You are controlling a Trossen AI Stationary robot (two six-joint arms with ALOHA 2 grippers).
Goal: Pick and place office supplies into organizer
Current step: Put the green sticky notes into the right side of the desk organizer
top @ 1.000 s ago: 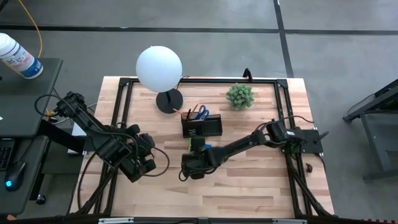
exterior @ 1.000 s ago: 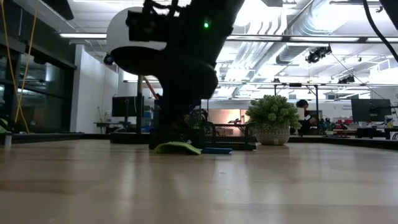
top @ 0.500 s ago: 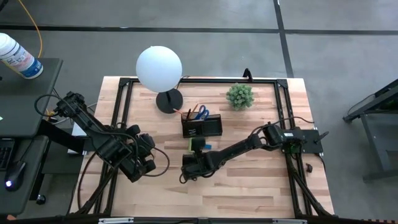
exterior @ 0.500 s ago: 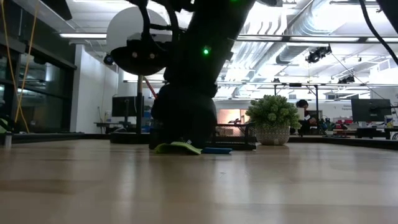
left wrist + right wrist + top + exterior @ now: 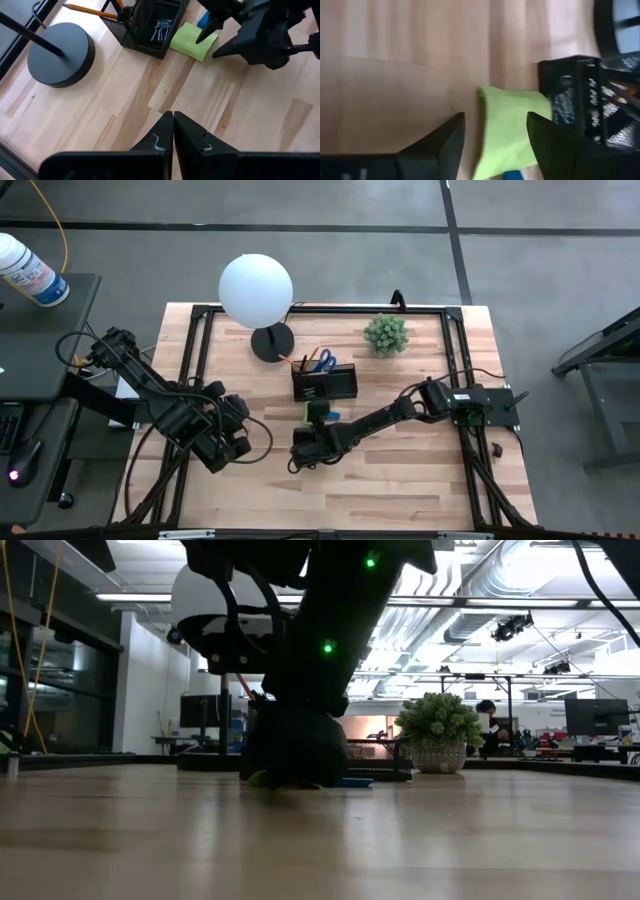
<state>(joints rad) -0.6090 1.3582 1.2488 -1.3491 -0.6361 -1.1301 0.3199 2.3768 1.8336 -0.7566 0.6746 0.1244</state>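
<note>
The lime-green sticky-note pad [image 5: 512,125] lies flat on the table just in front of the dark mesh organizer [image 5: 325,383]. A small blue block [image 5: 333,416] lies beside the pad. My right gripper [image 5: 495,137] stands open low over the pad, pointing slantwise down, one finger on each side of it. In the left wrist view one right fingertip [image 5: 206,34] stands over the pad's [image 5: 191,41] edge. Blue-handled scissors [image 5: 324,360] and an orange pencil [image 5: 89,9] stick up out of the organizer, and black clips [image 5: 160,31] lie inside it. My left gripper [image 5: 173,131] hangs shut over the table's left part. My right gripper comes at the pad slanting down from the table's near right side. Its open fingers straddle the pad's near end [image 5: 492,107]. Whether a fingertip touches the pad I cannot tell.
A white globe lamp [image 5: 256,288] stands on its round black base [image 5: 60,47] left of the organizer. A small potted plant [image 5: 385,333] stands at the far right. A dark frame [image 5: 200,320] runs round the tabletop. Bare wood lies toward the near edge.
My right gripper has sunk toward the pad and rolled a little, staying open. In the low view it now hides nearly all of the pad. The pad and the blue block have not moved.
</note>
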